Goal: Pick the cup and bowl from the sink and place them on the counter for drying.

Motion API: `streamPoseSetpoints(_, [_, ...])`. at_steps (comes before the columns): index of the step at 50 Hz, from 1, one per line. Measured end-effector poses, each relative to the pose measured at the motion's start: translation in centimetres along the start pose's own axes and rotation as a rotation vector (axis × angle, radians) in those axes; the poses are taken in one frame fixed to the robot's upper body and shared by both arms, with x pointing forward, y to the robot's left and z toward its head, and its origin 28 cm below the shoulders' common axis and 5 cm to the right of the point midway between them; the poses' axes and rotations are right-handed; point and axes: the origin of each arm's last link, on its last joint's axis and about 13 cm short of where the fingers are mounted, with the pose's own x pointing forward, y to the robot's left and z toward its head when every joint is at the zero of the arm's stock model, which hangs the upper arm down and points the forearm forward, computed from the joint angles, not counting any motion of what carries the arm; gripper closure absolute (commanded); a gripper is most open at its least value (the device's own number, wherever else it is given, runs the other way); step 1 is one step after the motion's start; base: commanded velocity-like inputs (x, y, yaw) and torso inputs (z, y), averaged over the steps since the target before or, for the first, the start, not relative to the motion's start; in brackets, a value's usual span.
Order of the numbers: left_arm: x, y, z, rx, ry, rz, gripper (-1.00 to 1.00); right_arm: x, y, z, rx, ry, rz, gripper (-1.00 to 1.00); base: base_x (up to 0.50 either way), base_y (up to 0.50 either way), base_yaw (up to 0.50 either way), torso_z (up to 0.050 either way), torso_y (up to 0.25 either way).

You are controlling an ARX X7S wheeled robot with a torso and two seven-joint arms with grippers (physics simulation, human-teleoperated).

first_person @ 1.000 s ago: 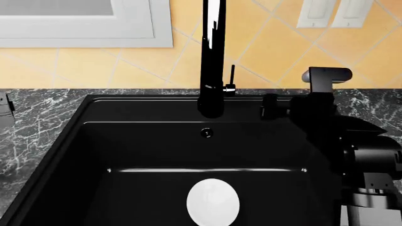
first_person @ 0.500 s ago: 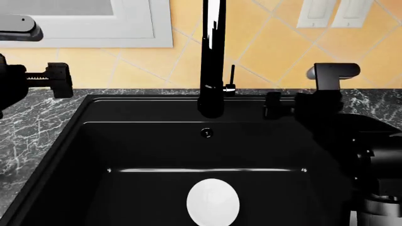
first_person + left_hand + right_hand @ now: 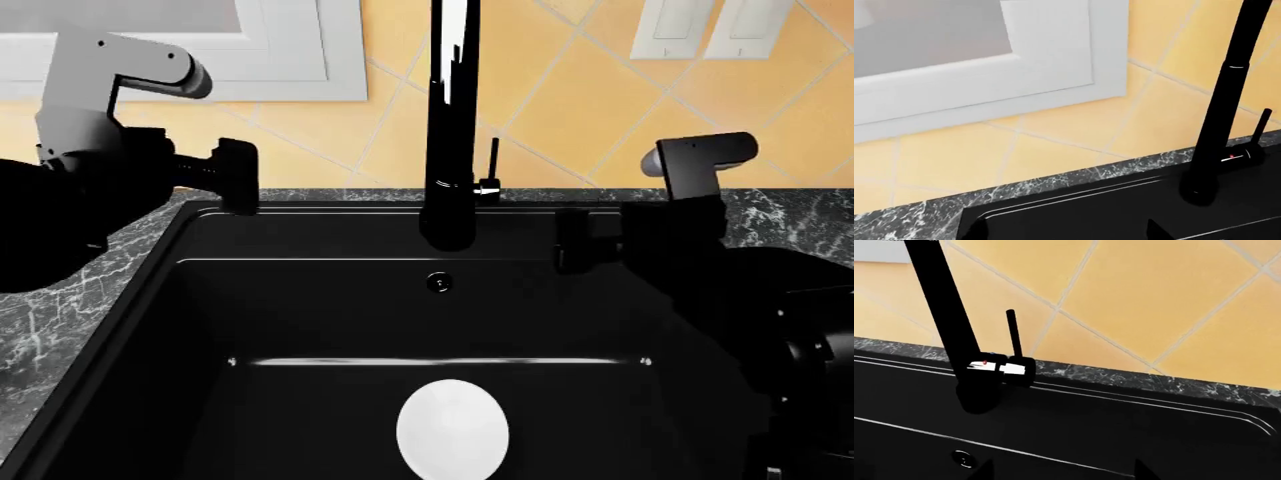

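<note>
Head view: the bowl (image 3: 453, 428) lies on the floor of the sink (image 3: 320, 310), at the near middle. The left tool (image 3: 240, 178) hangs over the sink's far-left corner and the right tool (image 3: 574, 240) over its far-right rim, both well apart from the bowl and above it. Both are open. The marble tabletop (image 3: 67, 290) borders the sink.

Left wrist view: faucet (image 3: 1217, 135), window frame (image 3: 1054, 65), tiles; no bowl.

Right wrist view: faucet, sink back wall; no bowl.
</note>
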Motion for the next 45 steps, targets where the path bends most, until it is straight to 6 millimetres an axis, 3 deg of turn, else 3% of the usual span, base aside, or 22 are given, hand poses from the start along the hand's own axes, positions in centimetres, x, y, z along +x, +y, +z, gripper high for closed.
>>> streamPoseSetpoints(19, [0.6,-1.3,-1.5,0.003,0.017,-0.068,-1.0,-1.0,0.5,-0.1,-0.06,0.084,0.086,-1.0,0.0,0.0,0.0,0.0,0.0])
streamPoseSetpoints(45, [0.7,-1.4,-2.4,-0.007,0.019,-0.062,-1.0,-0.3,1.8,-3.2,-0.138,0.343,0.253,-1.0,0.0,0.0,0.0,0.0,0.0])
